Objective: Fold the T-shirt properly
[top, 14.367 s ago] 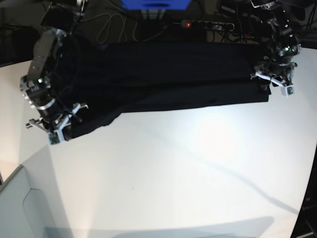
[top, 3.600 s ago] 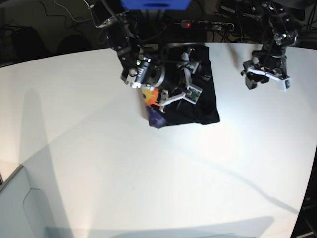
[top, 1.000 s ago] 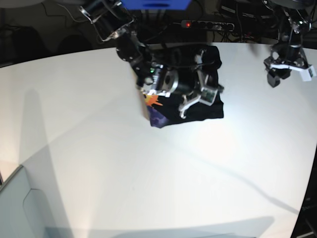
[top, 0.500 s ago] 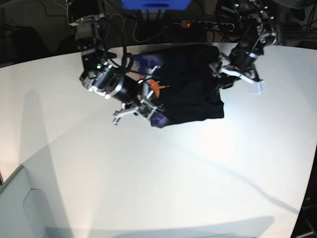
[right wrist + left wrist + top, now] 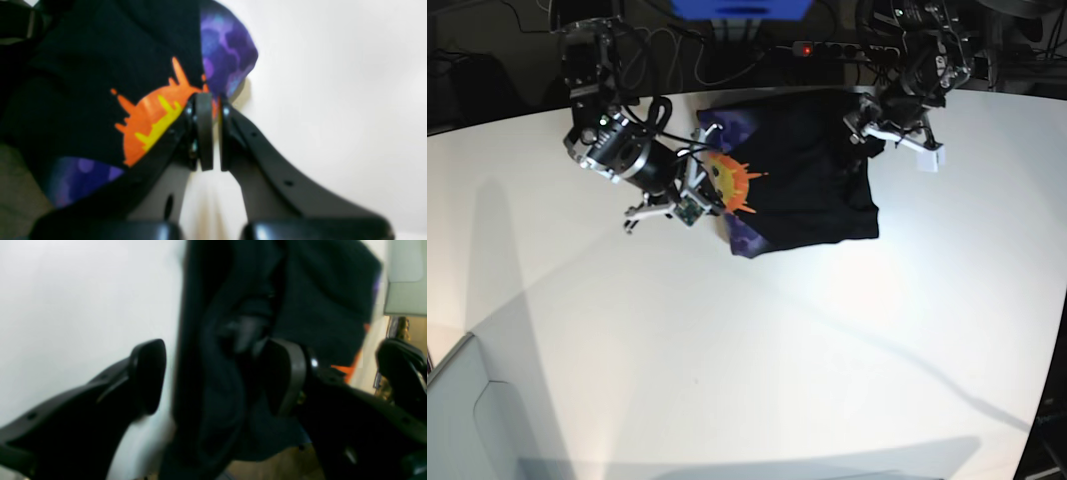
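Note:
The black T-shirt (image 5: 812,185) lies bunched in a rough folded block at the back middle of the white table (image 5: 777,350). Its orange-yellow sun and purple cloud print (image 5: 150,116) shows along its left side. My right gripper (image 5: 707,188) is shut, empty, above and beside that printed left edge, and in the right wrist view its fingers (image 5: 204,133) hover in front of the T-shirt (image 5: 83,66) by the sun. My left gripper (image 5: 887,135) stands open over the shirt's upper right corner. In the left wrist view, a dark fold of the T-shirt (image 5: 317,290) hangs between its spread fingers (image 5: 148,373).
A power strip (image 5: 842,48) with a red light, cables and a blue object (image 5: 742,8) sit behind the table's back edge. The table's edge drops off at the lower left (image 5: 457,365) and the right.
My left gripper has swung in from the far right to the shirt's upper right corner and opened wide. My right gripper has moved leftward, away from the printed edge, baring more of the sun.

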Robot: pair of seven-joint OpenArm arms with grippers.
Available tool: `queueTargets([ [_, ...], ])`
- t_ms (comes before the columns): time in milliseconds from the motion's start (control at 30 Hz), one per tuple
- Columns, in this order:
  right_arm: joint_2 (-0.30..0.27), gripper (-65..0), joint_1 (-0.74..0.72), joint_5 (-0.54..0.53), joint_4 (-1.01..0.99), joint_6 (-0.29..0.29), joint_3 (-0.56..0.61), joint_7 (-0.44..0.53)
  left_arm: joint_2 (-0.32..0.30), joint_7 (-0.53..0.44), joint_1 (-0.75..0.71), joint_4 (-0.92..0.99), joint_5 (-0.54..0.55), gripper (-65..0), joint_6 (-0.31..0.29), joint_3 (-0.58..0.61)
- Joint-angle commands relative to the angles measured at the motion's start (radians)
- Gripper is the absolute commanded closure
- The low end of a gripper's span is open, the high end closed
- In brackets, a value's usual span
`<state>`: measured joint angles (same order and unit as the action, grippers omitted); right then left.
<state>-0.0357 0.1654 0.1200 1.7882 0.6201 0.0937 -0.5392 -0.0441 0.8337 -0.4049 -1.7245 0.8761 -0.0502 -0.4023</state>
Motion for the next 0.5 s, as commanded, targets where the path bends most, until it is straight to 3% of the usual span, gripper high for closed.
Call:
queueTargets([
  [0, 0.000, -0.6, -0.003, -0.013, 0.020, 0.021, -0.001, 0.026, -0.003, 0.003, 0.014, 0.008, -0.005, -44.2, 0.003, -0.001],
  [200, 0.000, -0.6, 0.003, -0.013, 0.020, 0.021, -0.001, 0.026, -0.003, 0.005, 0.041, 0.070, -0.005, -43.7, -0.006, 0.010],
  [267, 0.000, -0.6, 0.003, -0.012, 0.020, 0.021, -0.019, 0.026, -0.003, 0.005, 0.041, 0.070, -0.005, -40.5, -0.007, 0.010],
  [467, 0.000, -0.6, -0.002, -0.015, 0.022, 0.021, -0.070, 0.026, -0.004, 0.005, 0.050, 0.071, -0.005, -4.3, -0.007, 0.009],
])
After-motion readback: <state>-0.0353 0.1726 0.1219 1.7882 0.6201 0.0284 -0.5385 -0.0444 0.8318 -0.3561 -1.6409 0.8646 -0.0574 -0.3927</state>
